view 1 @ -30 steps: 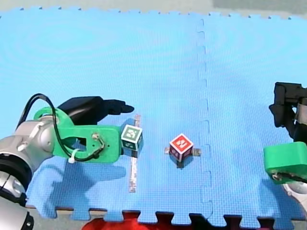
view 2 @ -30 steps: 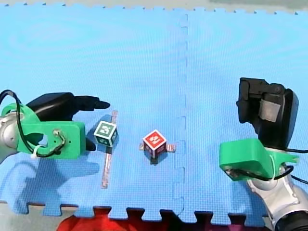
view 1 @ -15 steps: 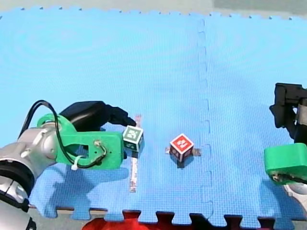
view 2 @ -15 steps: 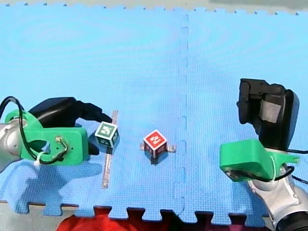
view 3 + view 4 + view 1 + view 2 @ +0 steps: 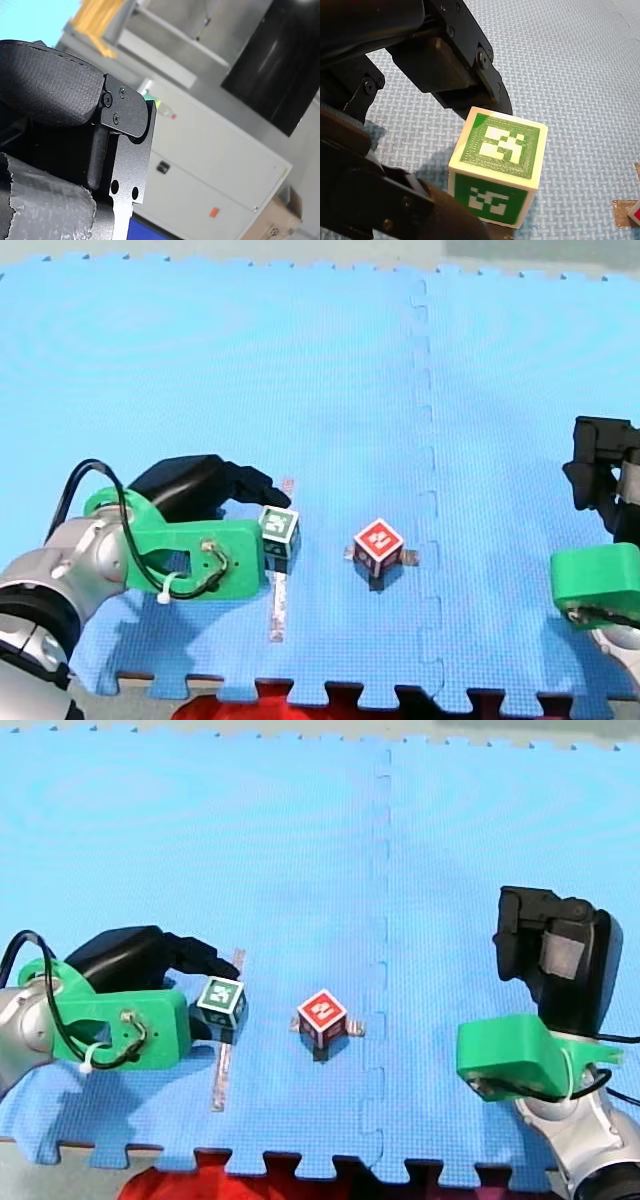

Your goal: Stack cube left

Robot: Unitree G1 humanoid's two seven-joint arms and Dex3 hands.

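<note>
Closing over the last second, your left hand (image 5: 195,487) has curled its fingers (image 5: 465,60) around the green cube (image 5: 278,529), pinching it from two sides, so the grasp looks made, with the cube apparently not yet off the blue foam mat (image 5: 300,370). The red cube (image 5: 378,543) stands near, nothing between them. Your right hand (image 5: 548,960) hangs well apart at the mat's right edge, holding nothing.

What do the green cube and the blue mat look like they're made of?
Green cube, held in the left hand: probably hard printed plastic, matte; fine ridged lines show on its patterned face. Blue mat: likely soft foam, matte, with a woven-grain texture and jigsaw edges. Right hand hovers aside.
</note>
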